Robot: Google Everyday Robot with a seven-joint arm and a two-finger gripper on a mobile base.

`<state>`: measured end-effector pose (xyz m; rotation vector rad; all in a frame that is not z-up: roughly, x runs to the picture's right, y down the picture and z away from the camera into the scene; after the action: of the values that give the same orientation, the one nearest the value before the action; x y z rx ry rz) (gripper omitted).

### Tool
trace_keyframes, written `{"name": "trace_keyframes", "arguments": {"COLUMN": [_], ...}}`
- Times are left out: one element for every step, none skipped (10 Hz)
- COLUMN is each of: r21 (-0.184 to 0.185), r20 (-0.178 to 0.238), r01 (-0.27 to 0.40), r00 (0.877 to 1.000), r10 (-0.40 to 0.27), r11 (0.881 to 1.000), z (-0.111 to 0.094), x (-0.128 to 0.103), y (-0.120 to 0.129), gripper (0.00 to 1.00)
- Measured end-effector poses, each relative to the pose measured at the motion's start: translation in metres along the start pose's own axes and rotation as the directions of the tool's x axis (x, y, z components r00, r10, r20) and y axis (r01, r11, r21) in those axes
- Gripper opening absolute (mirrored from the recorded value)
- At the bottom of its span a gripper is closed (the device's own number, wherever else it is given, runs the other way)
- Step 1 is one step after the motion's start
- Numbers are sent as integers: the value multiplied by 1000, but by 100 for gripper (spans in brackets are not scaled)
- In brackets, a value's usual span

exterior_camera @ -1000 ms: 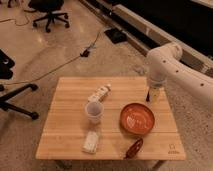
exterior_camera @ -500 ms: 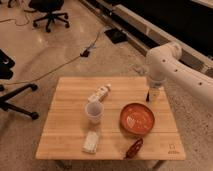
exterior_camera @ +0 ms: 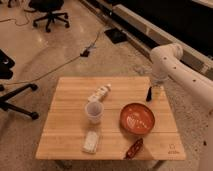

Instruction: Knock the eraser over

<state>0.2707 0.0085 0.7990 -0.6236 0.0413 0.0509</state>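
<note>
Pale slatted wooden table (exterior_camera: 65, 125) on a speckled floor. The small matt black shape is a gripper finger pointing down with its long axis vertical. It hangs over the table's far right corner, at 1 o'clock from the round orange-red bowl (exterior_camera: 136, 118). The gripper (exterior_camera: 157, 93) hangs below a smooth white arm (exterior_camera: 170, 62). Whether it is apart or together cannot be told. A clear cup (exterior_camera: 94, 111) stands at the table's centre. A flat white ribbed block (exterior_camera: 91, 142) lies at 6 o'clock from the cup, and a dark red wrapper (exterior_camera: 134, 148) at 6 o'clock from the bowl. The arm is cut off at the right edge
</note>
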Motion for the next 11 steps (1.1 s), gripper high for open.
{"name": "trace_keyframes", "arguments": {"r21": [-5,-8,-11,-14,-20,-22,-24,-30,-40,-52,-62], "r20": [0,2,-3,-15,-30,-44,-49,-48,-47,-42,-38], "r01": [-24,-39,-54,-67,-71,-67,-57,-48,-47,-51,-59], "r00": [1000,999,999,998,997,997,997,998,998,998,998], "r10": [24,39,54,66,70,66,55,47,45,49,57], "r11": [1000,999,998,998,997,998,998,998,998,997,996], "z": [3,5,7,12,19,26,32,38,45,50,54], "x": [11,18,24,31,35,37,36,35,35,36,39], "y": [0,1,2,2,2,3,2,-1,-3,-5,-8], "gripper": [65,65,65,65,65,65,65,65,65,65,65]}}
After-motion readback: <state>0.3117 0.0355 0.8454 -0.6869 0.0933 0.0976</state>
